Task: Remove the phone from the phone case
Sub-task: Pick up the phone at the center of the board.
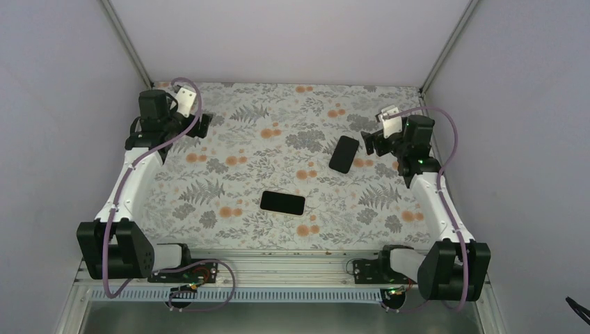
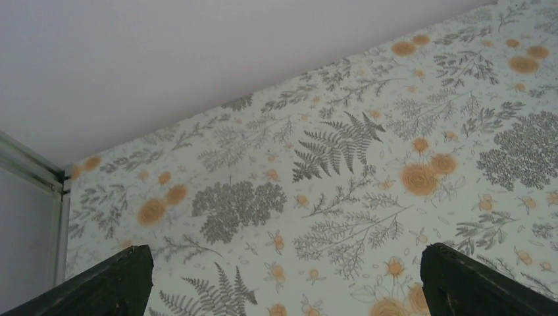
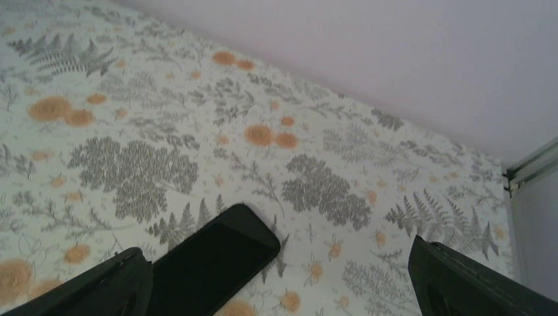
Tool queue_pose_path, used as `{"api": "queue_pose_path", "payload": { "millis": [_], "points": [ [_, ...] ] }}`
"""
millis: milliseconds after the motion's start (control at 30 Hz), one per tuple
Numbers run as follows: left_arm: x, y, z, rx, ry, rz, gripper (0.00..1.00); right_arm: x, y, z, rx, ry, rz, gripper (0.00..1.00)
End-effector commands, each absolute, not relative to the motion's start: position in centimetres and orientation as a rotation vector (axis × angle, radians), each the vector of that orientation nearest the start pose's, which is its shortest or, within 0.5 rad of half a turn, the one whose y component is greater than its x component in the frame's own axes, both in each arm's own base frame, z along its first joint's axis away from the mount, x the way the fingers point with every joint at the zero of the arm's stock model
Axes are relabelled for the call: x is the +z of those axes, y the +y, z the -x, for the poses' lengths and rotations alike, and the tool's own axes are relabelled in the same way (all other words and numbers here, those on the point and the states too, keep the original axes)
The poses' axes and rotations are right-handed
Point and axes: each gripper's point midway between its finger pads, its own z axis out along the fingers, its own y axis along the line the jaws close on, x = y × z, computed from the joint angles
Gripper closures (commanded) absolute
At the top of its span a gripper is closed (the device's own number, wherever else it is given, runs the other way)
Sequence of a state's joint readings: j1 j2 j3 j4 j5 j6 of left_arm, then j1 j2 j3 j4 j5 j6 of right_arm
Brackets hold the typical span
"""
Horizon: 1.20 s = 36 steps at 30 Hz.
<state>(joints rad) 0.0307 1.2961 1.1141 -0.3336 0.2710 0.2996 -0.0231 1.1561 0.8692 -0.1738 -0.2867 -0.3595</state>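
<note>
A glossy black phone [image 1: 282,202] lies flat near the middle of the floral table, apart from both arms. A matte black phone case [image 1: 344,154] with a raised rim lies further back and to the right; whether anything sits inside it I cannot tell. My right gripper [image 1: 369,142] hangs open just right of the case. In the right wrist view the case [image 3: 210,263] lies by the left fingertip [image 3: 112,283], and the right gripper [image 3: 279,283] holds nothing. My left gripper [image 1: 203,124] is open at the back left, and the left wrist view shows only tablecloth under the left gripper [image 2: 286,283].
The floral tablecloth [image 1: 236,174] covers the whole work surface. Pale walls close it in at the back and on both sides, with metal corner posts [image 1: 128,42] at the rear. The arm bases and a rail [image 1: 278,268] run along the near edge.
</note>
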Motion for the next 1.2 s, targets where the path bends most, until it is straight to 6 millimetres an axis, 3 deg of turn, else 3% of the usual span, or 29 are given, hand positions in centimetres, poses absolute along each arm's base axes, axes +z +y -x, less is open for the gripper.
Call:
{"api": "queue_pose_path", "payload": {
  "millis": [0, 167, 200, 233, 267, 300, 433, 567, 733, 867, 1033, 1167],
  "points": [
    [26.3, -3.1, -39.7, -0.083, 2.049, -0.436, 0.0, 22.5, 3.4, -37.7, 0.019, 2.018, 0.561, 0.0],
    [26.2, -3.5, -39.6, -0.113, 2.062, -0.454, 0.0, 18.3, 2.9, -37.3, -0.003, 2.198, 0.695, 0.02],
    [26.2, -3.6, -39.5, -0.117, 2.059, -0.462, 0.0, 17.3, 2.5, -37.3, -0.03, 2.24, 0.726, 0.16],
    [26.1, -3.6, -39.5, -0.117, 2.059, -0.465, 0.0, 16.2, 2.0, -37.0, -0.058, 2.286, 0.754, 0.39],
    [26.1, -3.5, -39.5, -0.112, 2.059, -0.463, 0.0, 15.2, 1.4, -36.8, -0.089, 2.331, 0.785, 0.73],
    [26.0, -3.4, -39.5, -0.106, 2.062, -0.461, 0.0, 14.0, 1.0, -36.3, -0.107, 2.385, 0.811, 0.94],
    [25.7, -3.4, -39.6, -0.105, 2.067, -0.468, 0.0, 10.1, 1.6, -34.1, -0.069, 2.499, 0.953, 0.97],
    [25.2, -3.9, -39.6, -0.135, 2.077, -0.489, 0.0, 7.3, 1.4, -34.3, -0.096, 2.564, 0.983, 0.97],
    [24.6, -4.0, -39.4, -0.141, 2.09, -0.5, 0.0, 4.6, 2.7, -34.5, 0.013, 2.635, 1.017, 0.97],
    [24.6, -4.1, -39.0, -0.146, 2.088, -0.51, 0.0, 0.9, 4.3, -32.7, 0.079, 2.731, 1.129, 0.96],
    [24.5, -4.2, -38.7, -0.152, 2.085, -0.516, 0.0, -0.3, 7.8, -31.8, 0.157, 2.703, 1.255, 0.96],
    [24.5, -4.3, -38.8, -0.157, 2.084, -0.515, 0.0, -0.6, 11.1, -32.3, 0.193, 2.659, 1.339, 0.96]
  ]
}}
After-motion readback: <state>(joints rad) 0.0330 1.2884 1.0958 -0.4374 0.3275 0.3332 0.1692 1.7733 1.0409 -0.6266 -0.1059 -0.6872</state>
